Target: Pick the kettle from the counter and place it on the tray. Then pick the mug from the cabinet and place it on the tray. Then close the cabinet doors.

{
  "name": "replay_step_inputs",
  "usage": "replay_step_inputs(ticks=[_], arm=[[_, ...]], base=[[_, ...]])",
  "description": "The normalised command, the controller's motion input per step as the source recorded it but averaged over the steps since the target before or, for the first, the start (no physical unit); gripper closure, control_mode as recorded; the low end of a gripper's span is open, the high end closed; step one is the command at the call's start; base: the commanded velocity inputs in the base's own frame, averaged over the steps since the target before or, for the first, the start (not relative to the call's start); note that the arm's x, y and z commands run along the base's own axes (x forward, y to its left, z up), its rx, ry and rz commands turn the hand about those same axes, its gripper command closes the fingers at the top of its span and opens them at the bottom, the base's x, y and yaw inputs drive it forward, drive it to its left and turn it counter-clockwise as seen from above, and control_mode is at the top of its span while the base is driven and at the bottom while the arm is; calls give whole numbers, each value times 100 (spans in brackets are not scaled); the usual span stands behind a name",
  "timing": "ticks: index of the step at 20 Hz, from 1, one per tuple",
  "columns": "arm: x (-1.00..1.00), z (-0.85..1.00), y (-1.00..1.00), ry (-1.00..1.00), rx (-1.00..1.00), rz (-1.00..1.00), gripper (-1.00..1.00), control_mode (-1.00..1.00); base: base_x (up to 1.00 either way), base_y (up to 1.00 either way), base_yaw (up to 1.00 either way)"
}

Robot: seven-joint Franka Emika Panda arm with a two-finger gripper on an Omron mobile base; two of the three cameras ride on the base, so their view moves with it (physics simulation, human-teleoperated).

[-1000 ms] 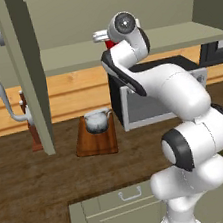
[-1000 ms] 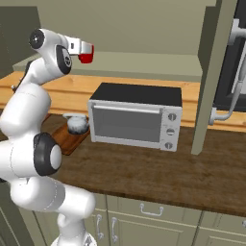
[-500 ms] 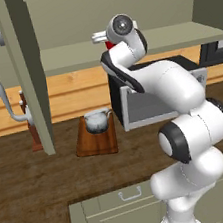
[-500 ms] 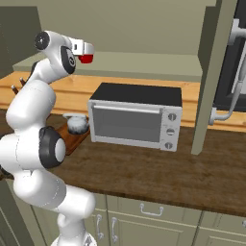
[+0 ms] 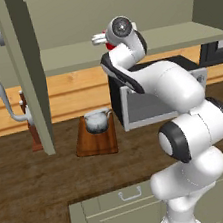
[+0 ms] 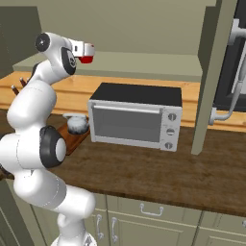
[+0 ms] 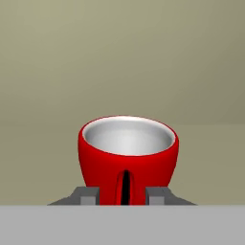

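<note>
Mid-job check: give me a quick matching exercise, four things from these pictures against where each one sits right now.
Things:
1. kettle
2. mug
3. tray
4. toaster oven

Places:
A. between the gripper's fingers, by the cabinet shelf
B. on the tray
C. on the counter, right of the tray
D. flat on the counter, under the kettle

Pairs: 1-B, 2-A, 3-D, 4-C

arm raised high, wrist level, gripper (image 7: 123, 197) pointing forward, fingers (image 7: 87, 195) open either side of the mug's handle
</note>
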Motion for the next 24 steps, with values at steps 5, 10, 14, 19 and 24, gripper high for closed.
replay_step_inputs(ticks=[5, 10, 14, 19, 24], arm=[[0, -4, 0, 0, 0, 0, 100, -100], [0, 0, 0, 0, 0, 0, 100, -100], [-1, 0, 0, 0, 0, 0, 100, -100], [-31, 0, 0, -1, 1, -3, 100, -100], [-76, 12, 17, -5, 0, -7, 100, -100]], base=[[0, 0, 0], [0, 0, 0], [0, 0, 0], [0, 0, 0], [0, 0, 0]])
